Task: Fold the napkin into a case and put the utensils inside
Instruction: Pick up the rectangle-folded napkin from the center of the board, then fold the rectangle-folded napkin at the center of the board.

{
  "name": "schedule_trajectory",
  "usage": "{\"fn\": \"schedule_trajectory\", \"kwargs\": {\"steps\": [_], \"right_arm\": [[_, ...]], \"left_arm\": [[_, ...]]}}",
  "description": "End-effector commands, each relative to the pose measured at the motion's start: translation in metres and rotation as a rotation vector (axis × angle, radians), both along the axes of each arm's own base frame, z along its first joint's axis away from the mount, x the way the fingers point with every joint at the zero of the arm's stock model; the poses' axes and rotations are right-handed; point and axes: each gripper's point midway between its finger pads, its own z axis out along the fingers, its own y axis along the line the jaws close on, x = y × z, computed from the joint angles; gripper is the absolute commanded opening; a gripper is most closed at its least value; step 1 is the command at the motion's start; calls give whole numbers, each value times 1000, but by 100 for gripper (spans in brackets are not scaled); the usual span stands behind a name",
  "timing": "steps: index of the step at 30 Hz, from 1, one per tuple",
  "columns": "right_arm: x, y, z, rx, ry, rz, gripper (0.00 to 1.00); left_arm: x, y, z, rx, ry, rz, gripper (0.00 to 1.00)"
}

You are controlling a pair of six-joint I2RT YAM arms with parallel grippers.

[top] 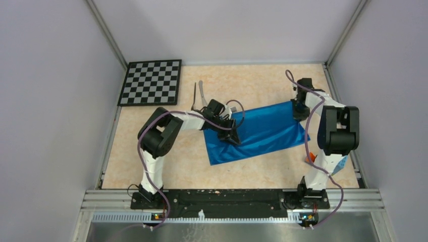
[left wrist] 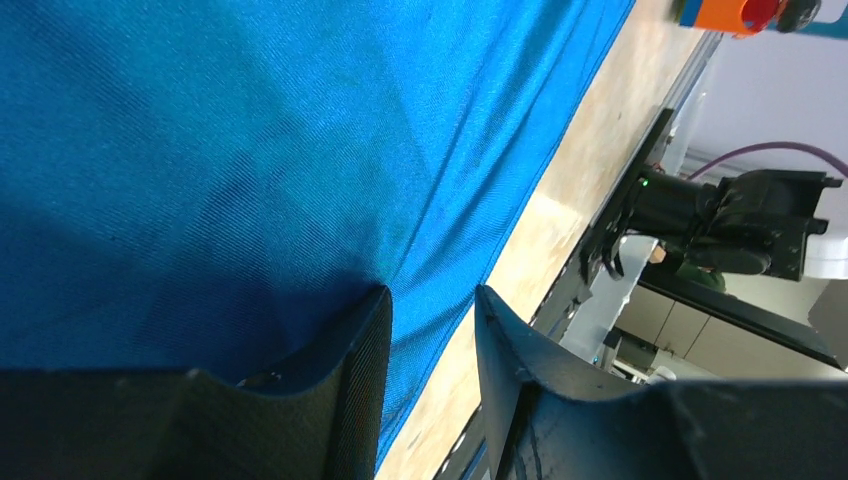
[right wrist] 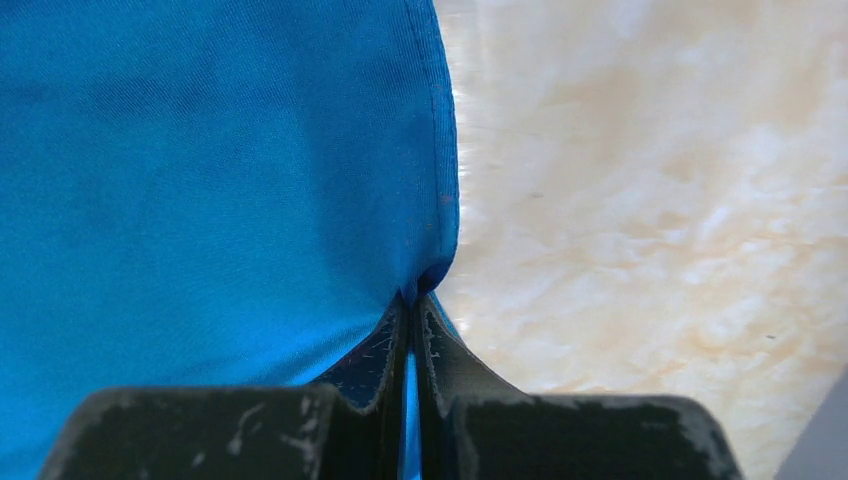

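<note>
The bright blue napkin [top: 260, 132] lies spread flat in the middle of the table, not folded into a case. My left gripper [top: 229, 135] is over its left part, toward its near edge. In the left wrist view the gripper [left wrist: 432, 300] is open, with the napkin [left wrist: 250, 150] and its edge in the gap between the fingers [left wrist: 345, 380]. My right gripper [top: 299, 112] is near the middle of the napkin's right edge. In the right wrist view it [right wrist: 412, 298] is shut on the napkin's edge [right wrist: 200, 170]. The dark fork [top: 194, 96] and pale grey knife [top: 202, 92] lie side by side beyond the left gripper.
A black-and-white checkerboard [top: 151, 82] lies at the far left. An orange and blue object [top: 311, 157] sits at the right edge near the right arm's base; it also shows in the left wrist view [left wrist: 725, 12]. Grey walls enclose the table.
</note>
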Motion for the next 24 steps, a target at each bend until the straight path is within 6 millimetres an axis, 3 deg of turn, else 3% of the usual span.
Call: {"fn": "schedule_trajectory", "kwargs": {"steps": [1, 4, 6, 10, 13, 19, 24], "right_arm": [[19, -42, 38, -119, -140, -40, 0], [22, -44, 52, -141, -176, -33, 0], [22, -41, 62, -155, -207, -35, 0], [17, -24, 84, -155, -270, -27, 0], [14, 5, 93, -144, -283, 32, 0], [0, 66, 96, -141, -260, 179, 0], [-17, 130, 102, -91, -256, 324, 0]], "left_arm": [[2, -24, -35, 80, 11, 27, 44], [7, -48, -26, 40, 12, 19, 45], [13, -55, -16, 33, -20, 29, 48], [12, -51, 12, 6, -79, 33, 58], [4, -46, 38, -38, -101, 15, 60], [-3, -5, 72, -114, -112, 109, 59], [1, 42, 67, -99, -110, 215, 56]]}}
